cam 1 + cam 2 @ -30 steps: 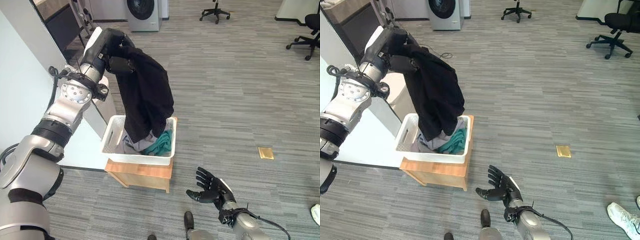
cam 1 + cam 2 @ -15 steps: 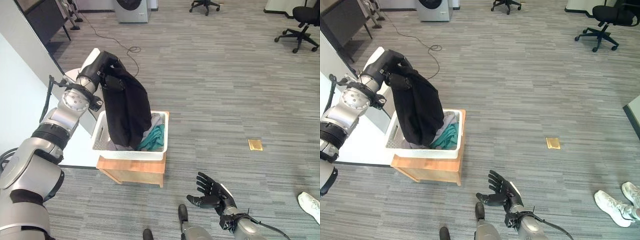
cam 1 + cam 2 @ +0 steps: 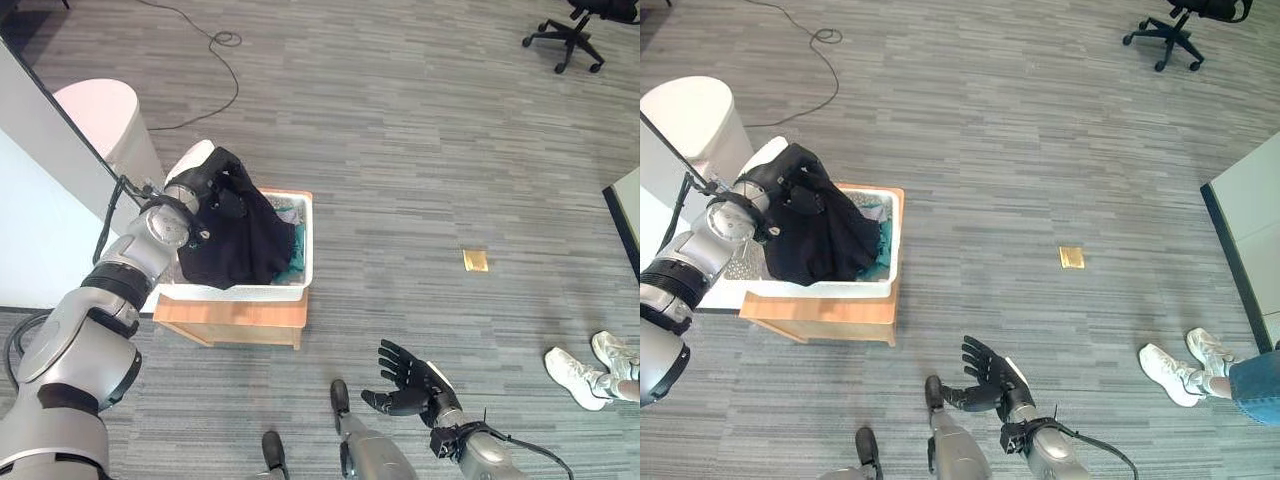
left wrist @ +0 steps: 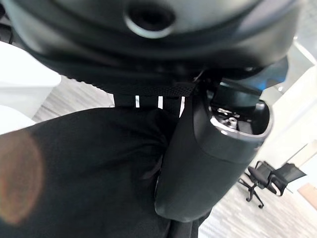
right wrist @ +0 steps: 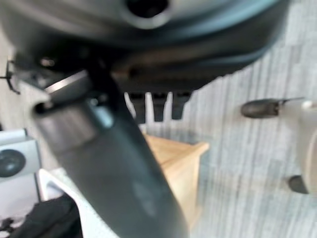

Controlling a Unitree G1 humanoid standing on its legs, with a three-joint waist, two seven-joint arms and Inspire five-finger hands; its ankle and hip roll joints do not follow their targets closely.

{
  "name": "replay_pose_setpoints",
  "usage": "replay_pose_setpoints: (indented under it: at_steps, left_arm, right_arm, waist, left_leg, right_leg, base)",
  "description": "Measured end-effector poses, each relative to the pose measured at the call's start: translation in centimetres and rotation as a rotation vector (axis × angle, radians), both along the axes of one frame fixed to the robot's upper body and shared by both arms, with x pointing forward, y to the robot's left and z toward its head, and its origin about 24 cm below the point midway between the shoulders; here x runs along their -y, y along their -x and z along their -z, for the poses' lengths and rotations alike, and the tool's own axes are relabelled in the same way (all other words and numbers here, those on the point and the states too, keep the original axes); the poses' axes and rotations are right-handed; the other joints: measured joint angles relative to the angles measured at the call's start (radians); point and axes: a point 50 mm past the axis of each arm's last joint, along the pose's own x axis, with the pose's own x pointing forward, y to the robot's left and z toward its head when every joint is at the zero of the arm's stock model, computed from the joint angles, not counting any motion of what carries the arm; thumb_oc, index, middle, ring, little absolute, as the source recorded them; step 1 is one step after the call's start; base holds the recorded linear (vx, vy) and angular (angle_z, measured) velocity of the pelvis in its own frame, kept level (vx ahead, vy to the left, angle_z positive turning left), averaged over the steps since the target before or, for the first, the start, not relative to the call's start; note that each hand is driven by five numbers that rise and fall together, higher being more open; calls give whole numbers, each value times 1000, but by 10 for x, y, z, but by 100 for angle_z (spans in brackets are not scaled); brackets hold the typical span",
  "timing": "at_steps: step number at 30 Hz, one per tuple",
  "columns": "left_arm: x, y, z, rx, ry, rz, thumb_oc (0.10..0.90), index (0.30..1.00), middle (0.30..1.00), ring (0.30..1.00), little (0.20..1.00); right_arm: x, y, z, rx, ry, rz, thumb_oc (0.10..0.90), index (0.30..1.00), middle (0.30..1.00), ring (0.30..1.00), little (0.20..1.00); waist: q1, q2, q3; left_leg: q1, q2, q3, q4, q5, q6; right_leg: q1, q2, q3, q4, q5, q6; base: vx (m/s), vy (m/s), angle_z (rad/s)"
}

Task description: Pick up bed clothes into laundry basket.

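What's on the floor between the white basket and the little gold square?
Nothing. In the left eye view, bare grey carpet runs from the laundry basket to the gold square.

Left hand (image 3: 222,185) fingers: buried in black garment (image 3: 240,245), grip unreadable.
Teal cloth (image 3: 296,262): mostly covered by garment.
Person (image 3: 1252,385): cut off at frame edge.

left arm: reached forward, bent at elbow | left hand (image 3: 222,180): fingers curled, clamped on black garment (image 3: 240,245) | right arm: low, forearm up | right hand (image 3: 408,376): palm inward, fingers spread and straight, held nothing
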Motion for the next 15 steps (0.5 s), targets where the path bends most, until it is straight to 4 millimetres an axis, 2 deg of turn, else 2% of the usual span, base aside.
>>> replay_pose_setpoints:
  at_steps: [6, 11, 15]
  left_arm:
    - [6, 0, -5, 30, -20, 21, 800, 900, 900, 900, 900]
    - [21, 4, -25, 103, -42, 111, 800, 900, 900, 900, 900]
    - [24, 8, -43, 159, -64, 149, 800, 900, 900, 900, 900]
  right_arm:
    - [-1, -7, -4, 24, 6, -9, 800, 900, 900, 900, 900]
    - [-1, -10, -6, 42, 8, -13, 800, 900, 900, 900, 900]
    - [0, -11, -7, 45, 11, -9, 800, 900, 900, 900, 900]
  waist:
    - [8, 8, 9]
    - [28, 46, 34]
    - [38, 58, 40]
  left_leg:
    - [0, 4, -3, 0, 0, 0]
    - [12, 4, -27, 0, 1, -2]
    - [21, 7, -39, 0, 3, -4]
  right_leg:
    - [2, 2, -4, 0, 0, -1]
    - [24, -3, -28, 0, -3, -2]
    - [39, -3, -38, 0, -9, 0]
  base:
    - [12, 1, 2]
    - [16, -7, 12]
    - [11, -10, 10]
